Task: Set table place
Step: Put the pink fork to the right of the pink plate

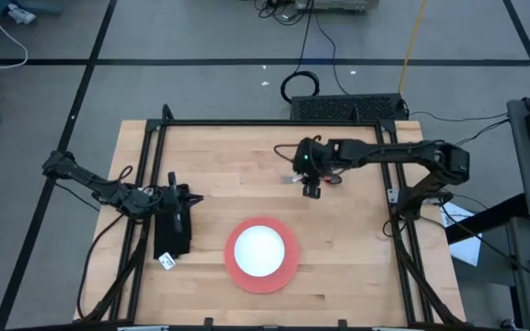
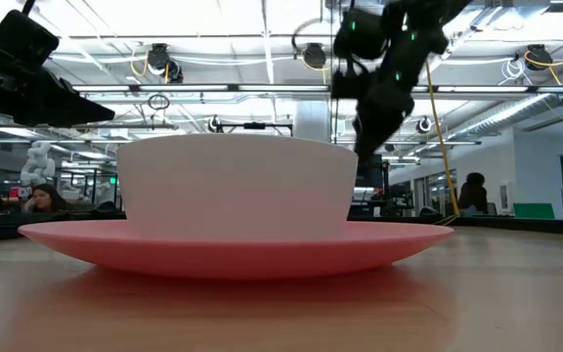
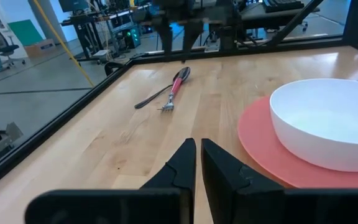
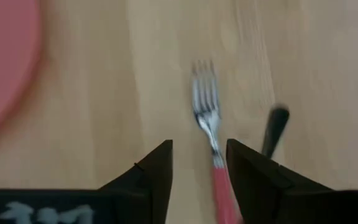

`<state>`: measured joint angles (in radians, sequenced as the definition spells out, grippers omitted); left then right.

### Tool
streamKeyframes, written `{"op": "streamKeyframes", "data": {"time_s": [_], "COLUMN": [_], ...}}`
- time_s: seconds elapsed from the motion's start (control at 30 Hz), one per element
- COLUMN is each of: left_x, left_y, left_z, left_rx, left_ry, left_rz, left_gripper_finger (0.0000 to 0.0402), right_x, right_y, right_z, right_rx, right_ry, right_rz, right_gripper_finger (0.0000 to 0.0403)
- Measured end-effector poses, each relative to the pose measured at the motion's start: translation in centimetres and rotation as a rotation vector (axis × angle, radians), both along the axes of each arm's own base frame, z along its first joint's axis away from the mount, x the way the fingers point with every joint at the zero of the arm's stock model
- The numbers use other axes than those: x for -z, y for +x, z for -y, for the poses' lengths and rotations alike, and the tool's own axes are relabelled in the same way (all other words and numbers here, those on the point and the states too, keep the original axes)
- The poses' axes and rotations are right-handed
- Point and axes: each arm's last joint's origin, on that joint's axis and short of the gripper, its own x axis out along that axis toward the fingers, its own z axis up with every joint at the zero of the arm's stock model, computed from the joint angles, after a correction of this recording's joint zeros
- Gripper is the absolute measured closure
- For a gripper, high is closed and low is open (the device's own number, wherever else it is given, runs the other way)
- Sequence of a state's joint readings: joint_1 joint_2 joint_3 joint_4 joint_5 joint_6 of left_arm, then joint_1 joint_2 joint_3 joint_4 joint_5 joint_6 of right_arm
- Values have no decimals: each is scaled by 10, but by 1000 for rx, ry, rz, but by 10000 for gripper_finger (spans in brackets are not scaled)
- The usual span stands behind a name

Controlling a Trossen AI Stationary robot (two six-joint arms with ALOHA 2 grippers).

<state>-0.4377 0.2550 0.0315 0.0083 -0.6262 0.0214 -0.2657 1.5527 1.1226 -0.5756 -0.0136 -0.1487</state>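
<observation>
I see desk [image 1: 219, 188]: light-wood butcher-block, narrow planks, black frame rails along edges. Count on it: one white bowl [image 1: 259, 248] sitting on one pink plate [image 1: 274, 279], one red-handled fork [image 3: 174, 90], one dark-handled utensil [image 3: 160, 93] just beside fork. Right hand [image 1: 312, 190] directly above fork, fingers parted, gripping nothing. Left hand [image 3: 197, 163] low over desk, fingers nearly together, empty; plate just beside it, fork well ahead

right pincer [image 4: 199, 165] parted, left pincer [image 3: 198, 163] closed
</observation>
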Motion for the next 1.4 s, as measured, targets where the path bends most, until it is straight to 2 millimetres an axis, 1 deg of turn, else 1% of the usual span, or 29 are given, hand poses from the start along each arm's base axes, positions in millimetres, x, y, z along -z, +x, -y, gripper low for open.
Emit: {"op": "streamKeyframes", "data": {"time_s": [0.07, 0.17, 0.3, 0.4, 0.6, 0.7, 0.83, 1.07, 1.4], "left_x": [0, 0, 0, 0, 0, 0, 0, 0, 0], "left_y": [0, 0, 0, 0, 0, 0, 0, 0, 0], "left_z": [0, 0, 0, 0, 0, 0, 0, 0, 0], "left_rx": [0, 0, 1, 1, 0, 0, -1, -1, 0], "left_ry": [-1, 1, 7, 7, 2, 3, 2, 0, 3], "left_rz": [0, 0, -1, -1, -1, -1, 0, 0, 0], "left_gripper_finger": [371, 371, 371, 371, 371, 371, 371, 371, 371], "right_x": [6, 7, 13, 19, 45, 56, 64, 70, 81], "right_y": [-6, -9, -13, -12, -12, -11, -11, -9, -7], "right_z": [10, 20, 32, 38, 49, 52, 55, 57, 57], "right_rx": [9, 14, 12, 18, 26, 29, 13, 15, 10], "right_ry": [18, 23, 123, 129, 170, 184, 177, 149, 161], "right_rz": [-23, -13, -11, -28, -129, -169, -194, -218, -252], "right_gripper_finger": [253, 244, 241, 242, 242, 242, 242, 243, 243]}}
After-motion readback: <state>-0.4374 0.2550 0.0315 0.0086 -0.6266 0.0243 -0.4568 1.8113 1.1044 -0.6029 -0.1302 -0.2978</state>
